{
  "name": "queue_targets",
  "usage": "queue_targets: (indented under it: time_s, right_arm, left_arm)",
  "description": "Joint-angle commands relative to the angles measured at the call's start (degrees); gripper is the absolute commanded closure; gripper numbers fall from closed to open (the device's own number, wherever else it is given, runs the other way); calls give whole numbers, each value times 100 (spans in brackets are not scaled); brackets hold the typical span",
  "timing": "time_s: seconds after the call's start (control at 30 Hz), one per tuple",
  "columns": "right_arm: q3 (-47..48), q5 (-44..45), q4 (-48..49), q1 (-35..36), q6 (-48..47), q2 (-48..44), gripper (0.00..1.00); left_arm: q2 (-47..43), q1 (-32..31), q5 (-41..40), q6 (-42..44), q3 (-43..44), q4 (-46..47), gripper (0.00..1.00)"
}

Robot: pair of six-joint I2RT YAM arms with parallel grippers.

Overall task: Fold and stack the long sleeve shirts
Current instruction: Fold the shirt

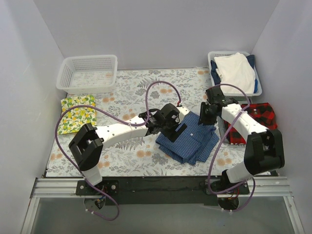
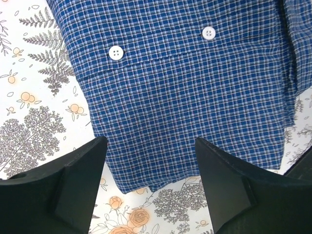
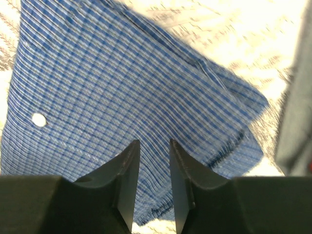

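The blue checked long sleeve shirt point(image 1: 192, 141) lies folded on the floral tablecloth, between the two arms. The red-and-black plaid shirt point(image 1: 258, 117) lies bunched at the right edge, partly behind my right arm. My left gripper point(image 1: 169, 126) is at the blue shirt's left edge. In the left wrist view it point(image 2: 151, 146) stands wide open, with the shirt's hem and button placket point(image 2: 195, 83) just beyond its fingertips and nothing gripped. My right gripper point(image 1: 207, 117) hovers over the shirt's far right corner. Its jaws point(image 3: 154, 144) stand a little apart above the cloth point(image 3: 122, 87), holding nothing.
A white mesh basket point(image 1: 87, 73) stands at the back left, with a yellow lemon-print cloth point(image 1: 78, 114) in front of it. Another basket point(image 1: 258, 90) at the back right holds a white garment point(image 1: 236, 70). White walls enclose the table on three sides.
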Motion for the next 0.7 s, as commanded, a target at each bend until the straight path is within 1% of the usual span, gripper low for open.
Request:
queue_targets:
  time_s: [0.0,0.13,0.17,0.2,0.4,0.5,0.6,0.67]
  right_arm:
    - [325,-624,217,-118,-215,587,67]
    - [158,-721,331,-214,-347,1009,70]
    - [140,-773,322,-232,-374,1089,75]
    - [53,-757,322,-241,-382,1194,76]
    - [-395,-660,349,-320,-356,1213,80]
    - [-510,-642,358,-408,-382,1221,82]
    - [-659,-677,366,-496,-374,1212,84]
    - [-739,-782,366,-505,-382,1221,85]
  left_arm:
    - [-189,-114,-203,258,-148,482,28]
    - [-101,-228,-36,223,-166,527,28]
    - [-66,-281,-18,153,-210,501,28]
    - [-40,-290,52,127,-245,483,28]
    - [372,-317,-71,-154,-640,290,28]
    - [645,-317,61,-216,-685,272,29]
    - [857,-299,0,-278,-676,246,29]
    - [1076,-142,17,-313,-693,193,30]
